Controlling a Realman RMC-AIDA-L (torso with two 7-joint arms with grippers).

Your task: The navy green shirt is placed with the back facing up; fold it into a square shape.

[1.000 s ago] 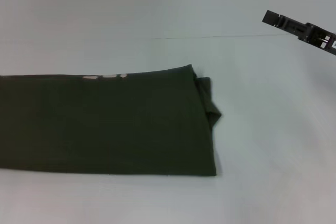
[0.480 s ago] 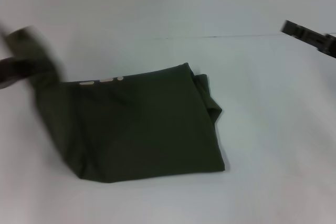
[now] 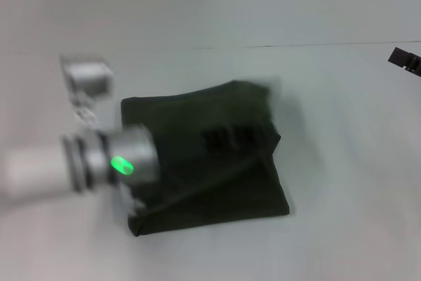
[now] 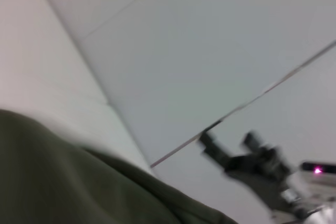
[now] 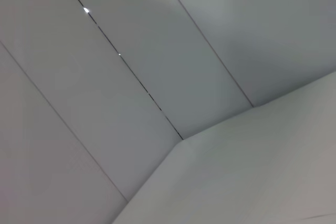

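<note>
The navy green shirt (image 3: 197,182) lies on the white table (image 3: 342,136) as a roughly square, doubled-over dark olive bundle, with a raised crease running slantwise across it. My left arm reaches in from the left above it. Its left gripper (image 3: 227,139) is blurred over the shirt's upper right part and shut on the cloth. In the left wrist view, green cloth (image 4: 63,182) fills the near corner. My right gripper (image 3: 404,60) hangs at the far right edge, well away from the shirt. The left wrist view shows the right gripper (image 4: 229,141) with its fingers apart and nothing between them.
A thin dark seam (image 3: 296,45) crosses the table behind the shirt. Bare table surface surrounds the shirt on all sides. The right wrist view shows only pale panels and seams (image 5: 131,72).
My left arm has swung in from the left and carried the shirt's left half over onto the right half, so the long strip became a square. The right gripper drew back to the right.
</note>
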